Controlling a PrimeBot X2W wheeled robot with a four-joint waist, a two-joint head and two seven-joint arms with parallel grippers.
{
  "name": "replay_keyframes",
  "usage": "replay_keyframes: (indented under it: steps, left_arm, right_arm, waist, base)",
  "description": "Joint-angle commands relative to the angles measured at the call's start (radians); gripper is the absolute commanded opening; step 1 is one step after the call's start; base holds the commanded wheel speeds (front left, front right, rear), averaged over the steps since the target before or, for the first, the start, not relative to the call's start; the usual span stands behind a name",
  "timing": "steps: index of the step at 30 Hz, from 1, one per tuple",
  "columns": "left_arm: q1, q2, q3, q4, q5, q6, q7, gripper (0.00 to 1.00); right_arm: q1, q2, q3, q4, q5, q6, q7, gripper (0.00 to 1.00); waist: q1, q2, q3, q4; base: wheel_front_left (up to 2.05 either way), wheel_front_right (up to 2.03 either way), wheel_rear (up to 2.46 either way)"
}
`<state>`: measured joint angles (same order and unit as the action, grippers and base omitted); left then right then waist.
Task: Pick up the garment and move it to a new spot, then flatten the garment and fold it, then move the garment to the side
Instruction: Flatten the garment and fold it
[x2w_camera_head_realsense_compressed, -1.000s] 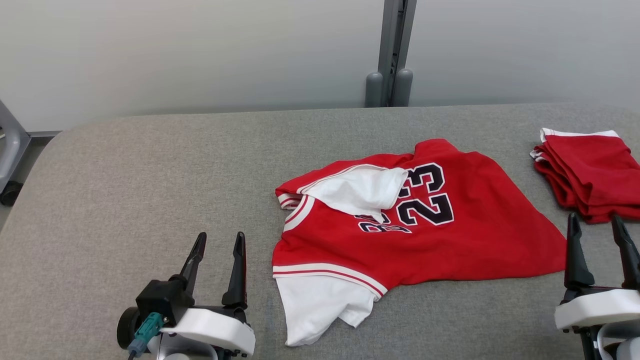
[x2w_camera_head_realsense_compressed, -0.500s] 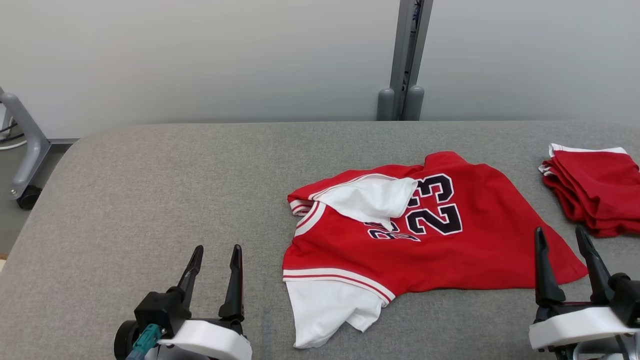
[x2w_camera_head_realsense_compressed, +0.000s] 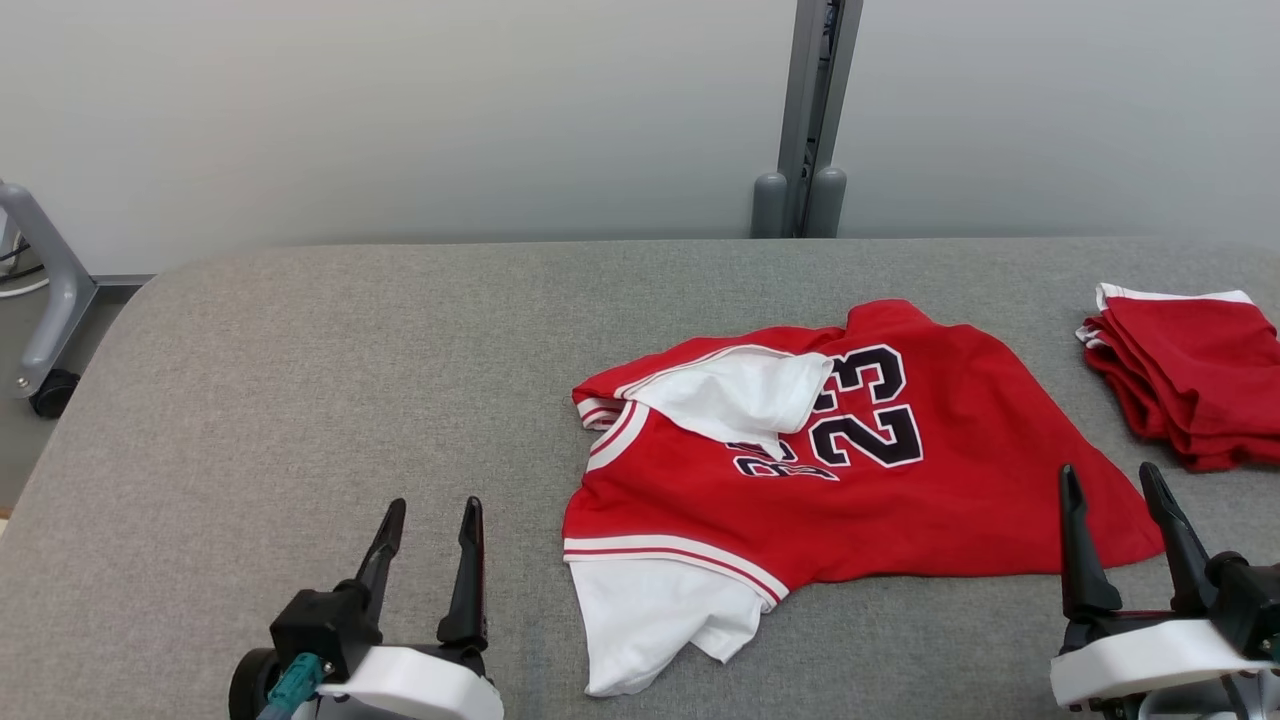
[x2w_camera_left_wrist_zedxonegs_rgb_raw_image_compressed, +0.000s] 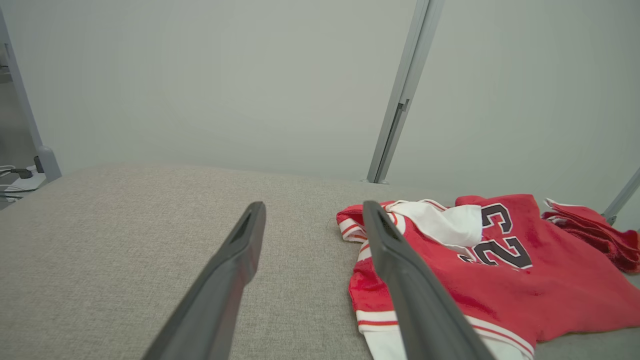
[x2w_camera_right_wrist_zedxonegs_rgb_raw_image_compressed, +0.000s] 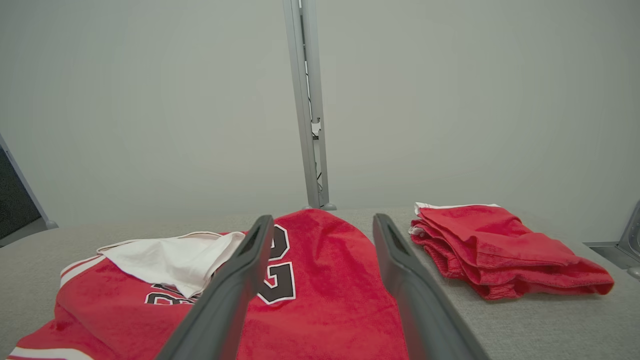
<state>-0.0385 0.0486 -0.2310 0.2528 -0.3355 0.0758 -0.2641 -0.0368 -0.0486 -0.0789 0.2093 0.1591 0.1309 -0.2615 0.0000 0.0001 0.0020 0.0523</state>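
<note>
The garment (x2w_camera_head_realsense_compressed: 880, 500) is a red jersey with white sleeves and a black "23", lying crumpled on the grey padded table (x2w_camera_head_realsense_compressed: 300, 380), right of centre. One white sleeve is folded over its chest. My left gripper (x2w_camera_head_realsense_compressed: 432, 510) stands open at the lower left, apart from the jersey's left edge, nothing between its fingers. My right gripper (x2w_camera_head_realsense_compressed: 1110, 478) stands open at the lower right, its tips over the jersey's right corner. The left wrist view has the garment (x2w_camera_left_wrist_zedxonegs_rgb_raw_image_compressed: 500, 270) to the right of its open fingers. In the right wrist view the garment (x2w_camera_right_wrist_zedxonegs_rgb_raw_image_compressed: 330, 280) lies between and below the open fingers.
A pile of folded red cloth (x2w_camera_head_realsense_compressed: 1190, 375) sits at the table's right edge, also seen as red cloth (x2w_camera_right_wrist_zedxonegs_rgb_raw_image_compressed: 495, 250) in the right wrist view. A grey post (x2w_camera_head_realsense_compressed: 805, 120) stands behind the table against the pale wall. A grey frame leg with a caster (x2w_camera_head_realsense_compressed: 45, 300) is at far left.
The head camera has shifted, so the whole picture moved right and down. My right gripper has come inward toward the jersey's right corner. The garment lies as before.
</note>
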Motion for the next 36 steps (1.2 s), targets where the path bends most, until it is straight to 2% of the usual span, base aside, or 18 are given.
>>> replay_keyframes:
  steps: [1,6,7,12,21,29,36]
  left_arm:
    - [0.008,0.004,-0.009,0.016,0.009,-0.008,0.000,1.00]
    - [0.022,0.004,-0.062,0.084,-0.029,-0.062,0.068,1.00]
    - [0.022,0.004,-0.062,0.084,-0.029,-0.062,0.068,1.00]
    - [0.071,0.013,-0.100,0.087,-0.077,-0.112,0.204,1.00]
    - [0.154,0.024,-0.172,-0.018,-0.123,-0.139,0.394,1.00]
    - [0.098,0.016,-0.182,0.046,-0.136,-0.127,0.377,1.00]
    - [0.045,0.006,-0.194,0.145,-0.202,-0.122,0.342,1.00]
  right_arm:
    - [-0.008,-0.004,0.001,0.004,-0.001,0.000,-0.005,1.00]
    - [-0.010,-0.004,-0.003,0.007,-0.004,0.000,-0.005,1.00]
    - [-0.010,-0.004,-0.003,0.007,-0.004,0.000,-0.005,1.00]
    - [-0.011,-0.004,-0.009,0.009,-0.005,0.000,-0.005,1.00]
    - [-0.026,-0.004,-0.027,0.020,-0.011,0.000,-0.005,1.00]
    - [-0.035,-0.004,-0.024,0.025,-0.011,0.000,-0.005,1.00]
    - [-0.036,-0.004,-0.028,0.030,-0.009,0.000,-0.005,1.00]
  waist:
    - [0.0000,-0.0001,0.001,-0.001]
    - [0.0000,-0.0001,0.006,-0.003]
    - [0.0000,-0.0001,0.006,-0.003]
    - [0.0000,-0.0001,0.018,-0.008]
    - [0.0000,-0.0001,0.031,-0.014]
    - [0.0000,-0.0001,0.031,-0.038]
    - [0.0000,-0.0001,0.031,-0.062]
  base:
    - [0.00,0.00,0.00]
    - [0.00,0.00,0.00]
    - [0.00,0.00,0.00]
    - [0.00,0.00,0.00]
    - [0.00,0.00,0.00]
    - [0.00,0.00,0.00]
    - [0.00,0.00,0.00]
